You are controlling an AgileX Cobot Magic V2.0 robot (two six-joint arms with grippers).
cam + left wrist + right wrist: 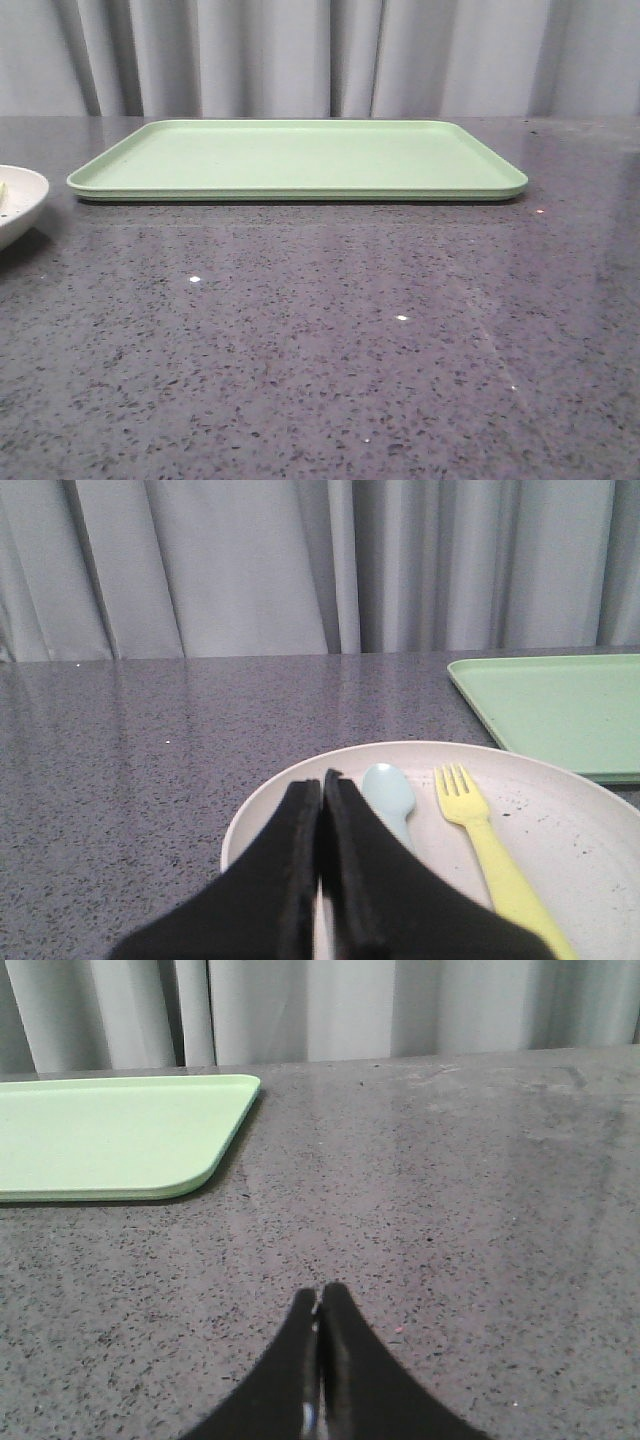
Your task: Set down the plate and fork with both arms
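The cream speckled plate (580, 830) lies on the grey table; its edge shows at the far left of the front view (20, 205). The yellow fork (490, 855) lies on the plate with its tines pointing away from me. My left gripper (322, 780) is shut and empty, its tips over the plate's near part, beside the fork. My right gripper (320, 1295) is shut and empty above bare table, to the right of the tray. Neither arm shows in the front view.
A pale blue spoon (390, 795) lies on the plate between my left gripper and the fork. The flat light-green tray (300, 158) lies at the back middle of the table, also in the left wrist view (560, 710) and right wrist view (110, 1135). Grey curtains hang behind.
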